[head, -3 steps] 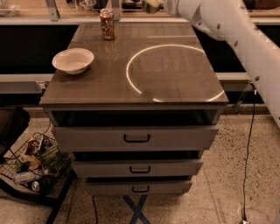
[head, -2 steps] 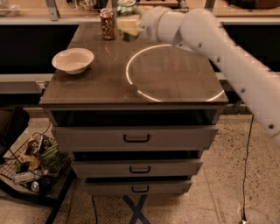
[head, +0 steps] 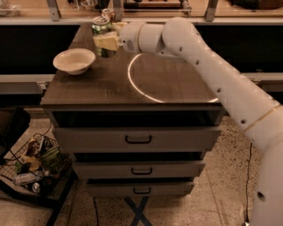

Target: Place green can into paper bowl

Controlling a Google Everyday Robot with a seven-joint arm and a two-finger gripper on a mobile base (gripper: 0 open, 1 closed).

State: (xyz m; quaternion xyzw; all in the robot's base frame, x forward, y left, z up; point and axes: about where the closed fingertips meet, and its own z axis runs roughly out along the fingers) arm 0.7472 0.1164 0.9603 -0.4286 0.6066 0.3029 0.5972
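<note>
The green can, green and silver with a silver top, is held in my gripper, which is shut on its body. The can is upright, lifted above the tabletop just right of and behind the paper bowl. The off-white bowl sits empty near the table's left edge. My white arm reaches in from the right across the table.
A brown-orange can stands at the back edge behind the gripper. The dark table has a bright ring of reflected light and drawers below. A wire basket of clutter sits on the floor at left.
My arm has swept left from the back right of the table, and the gripper with the green can is now close beside the bowl.
</note>
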